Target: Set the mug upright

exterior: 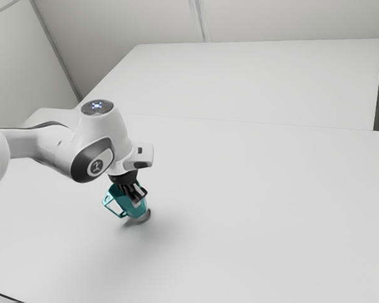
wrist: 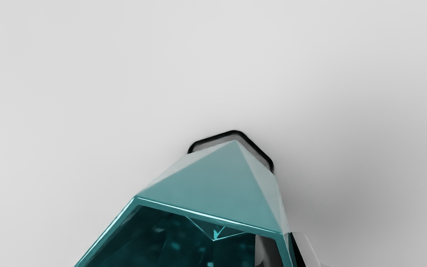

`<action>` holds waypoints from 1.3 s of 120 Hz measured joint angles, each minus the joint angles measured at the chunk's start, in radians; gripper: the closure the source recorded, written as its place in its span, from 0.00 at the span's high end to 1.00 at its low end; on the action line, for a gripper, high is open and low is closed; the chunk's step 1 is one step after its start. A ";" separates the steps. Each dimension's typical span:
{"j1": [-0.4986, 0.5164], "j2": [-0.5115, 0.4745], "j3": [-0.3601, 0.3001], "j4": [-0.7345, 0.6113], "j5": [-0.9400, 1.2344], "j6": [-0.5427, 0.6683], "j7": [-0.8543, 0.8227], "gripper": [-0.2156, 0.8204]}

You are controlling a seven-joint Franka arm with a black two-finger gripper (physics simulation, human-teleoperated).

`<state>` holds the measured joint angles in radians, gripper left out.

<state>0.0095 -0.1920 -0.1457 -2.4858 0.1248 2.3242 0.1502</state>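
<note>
Teal mug (exterior: 139, 209) leans in the grasp of the gripper (exterior: 138, 197), well inside the edges of the white tabletop (exterior: 252, 208); the tabletop stretches broadly toward the exterior view's right, giving plenty of room to move on that side; beyond its far edge, a thin line, lies a second white surface (exterior: 252, 76); a dark line (exterior: 5, 296) crosses the near corner at the exterior view's left, well apart from the mug.

The arm (exterior: 47, 145) reaches in from the exterior view's left, its hand above the mug; the fingers pinch the mug's wall near the rim (wrist: 206, 215), one finger (wrist: 267, 252) inside the mouth and the other (wrist: 308, 248) against the outside, parted by little more than the wall between them; the mug is tilted, not upright, its handle (exterior: 111, 209) toward the exterior view's left and its dark-edged base (wrist: 234, 132) facing down and away from the hand; a soft shadow (exterior: 155, 237) spreads over the tabletop close by.

Whether the base touches the tabletop is hard to tell; much of the base is hidden behind the faceted body; in the wrist view the mouth is cut off by the frame, and so is the outer finger; the inside of the mug is dark, with its facets only partly readable.
</note>
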 joint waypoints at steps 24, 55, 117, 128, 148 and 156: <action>0.000 0.033 0.000 -0.001 0.000 0.015 -0.036 0.07; -0.001 0.044 0.000 -0.001 -0.007 0.030 -0.066 0.31; 0.000 -0.059 -0.011 0.119 -0.067 -0.090 -0.092 0.73; 0.001 -0.052 -0.011 0.210 -0.083 -0.180 -0.096 0.75; 0.015 -0.034 -0.010 0.331 -0.105 -0.327 -0.114 0.76; 0.026 -0.019 -0.009 0.372 -0.115 -0.375 -0.123 0.76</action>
<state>0.0356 -0.2112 -0.1551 -2.1137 0.0094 1.9494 0.0273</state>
